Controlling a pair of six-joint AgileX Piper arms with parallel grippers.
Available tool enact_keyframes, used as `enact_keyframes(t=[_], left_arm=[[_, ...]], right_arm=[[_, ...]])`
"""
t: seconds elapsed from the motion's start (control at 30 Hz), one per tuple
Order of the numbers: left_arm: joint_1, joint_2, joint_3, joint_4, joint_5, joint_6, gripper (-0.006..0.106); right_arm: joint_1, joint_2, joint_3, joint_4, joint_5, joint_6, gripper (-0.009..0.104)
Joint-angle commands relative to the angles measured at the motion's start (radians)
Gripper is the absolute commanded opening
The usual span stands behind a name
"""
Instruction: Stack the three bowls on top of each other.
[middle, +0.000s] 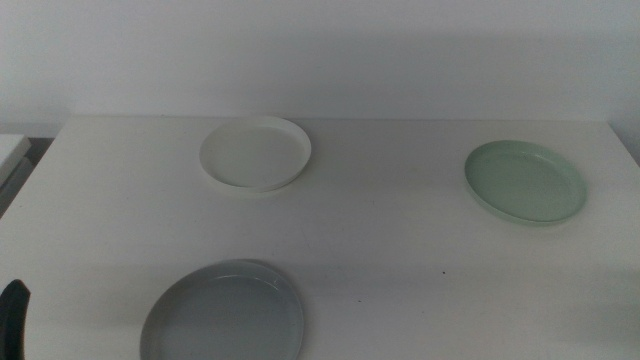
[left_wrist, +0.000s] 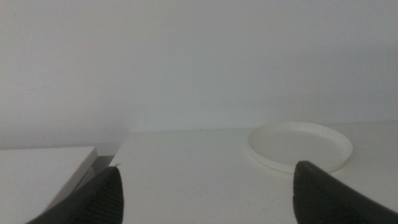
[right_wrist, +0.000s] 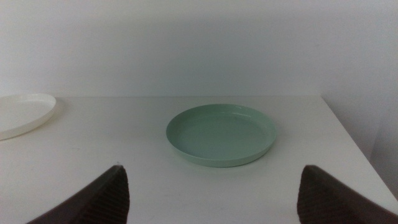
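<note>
Table: we see a white table (middle: 400, 250) set against a plain pale wall, carrying three shallow dishes, all well apart from one another.
Cream-white bowl: the cream-white bowl (middle: 255, 154) sits upright toward the far edge, left of centre in the middle view. We also see it in the left wrist view (left_wrist: 300, 145) and, cut off at the picture's edge, in the right wrist view (right_wrist: 22, 114).
Mint green bowl: the mint green bowl (middle: 525, 181) rests flat on the right side of the table, near its right edge. We see it empty in the right wrist view (right_wrist: 221, 134).
Grey bowl: the grey bowl (middle: 222, 314) lies at the near edge, left of centre, partly cut off by the bottom of the middle view.
Left gripper: the left gripper (left_wrist: 208, 196) has its jaws spread wide with nothing between them, and faces the cream-white bowl from a distance. The dark shape at the lower left corner of the middle view is probably this gripper (middle: 12, 318), though too little shows to be certain.
Right gripper: the right gripper (right_wrist: 214, 196) has its jaws spread wide and grips nothing. It faces the mint green bowl without touching it. We do not see this gripper in the middle view.
</note>
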Motion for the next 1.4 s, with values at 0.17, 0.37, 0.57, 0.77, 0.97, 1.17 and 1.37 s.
enact_keyframes(t=[0.17,0.37,0.57,0.77,0.97,1.17,1.37], left_arm=[[-0.001,0.131,-0.159,-0.011,0.12,-0.015,0.094],[-0.001,0.456,-0.592,-0.032,0.59,-0.015,0.094],[-0.001,0.734,-0.872,-0.078,0.946,-0.112,0.094],[-0.003,0.964,-0.98,-0.133,1.071,-0.107,0.094],[-0.089,1.16,-0.982,-0.107,1.045,-0.123,0.094],[-0.151,1.323,-0.977,-0.048,0.965,-0.128,0.094],[-0.151,1.492,-0.971,-0.068,0.915,-0.084,0.094]], right_arm=[[-0.005,-0.004,0.003,-0.008,-0.013,-0.005,0.093],[-0.005,-0.004,0.003,-0.008,-0.013,-0.005,0.093],[-0.005,-0.004,0.003,-0.008,-0.013,-0.005,0.093],[-0.005,-0.004,0.003,-0.008,-0.013,-0.005,0.093],[-0.005,-0.004,0.003,-0.008,-0.013,-0.005,0.093],[-0.005,-0.004,0.003,-0.008,-0.013,-0.005,0.093],[-0.005,-0.004,0.003,-0.008,-0.013,-0.005,0.093]])
